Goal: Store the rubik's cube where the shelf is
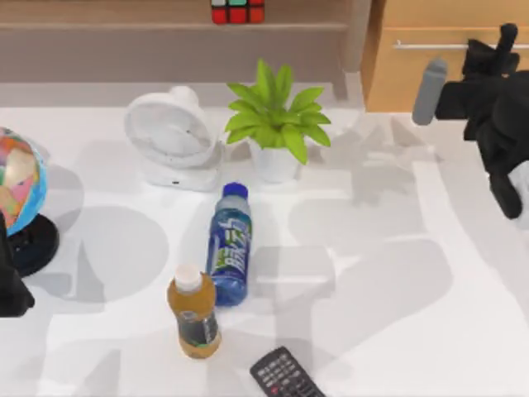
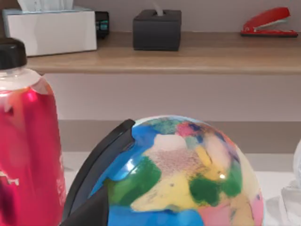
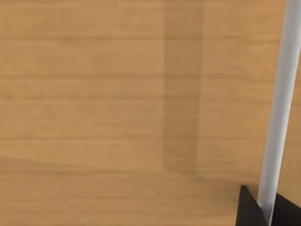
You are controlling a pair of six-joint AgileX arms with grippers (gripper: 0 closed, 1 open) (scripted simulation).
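Drawer front (image 3: 117, 108), handle (image 3: 280, 108) (perhaps gripped)

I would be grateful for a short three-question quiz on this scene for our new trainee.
1. True or false: the rubik's cube already sits on the shelf.
2. What stands next to the white fan, on the side toward the table's right? A) a stapler B) a potted plant C) a remote
3. Fill in: the right gripper is at the orange-tan drawer's silver bar ____.

Key: 1. True. 2. B. 3. handle.
Note: the left arm is parked by the globe at the table's left.
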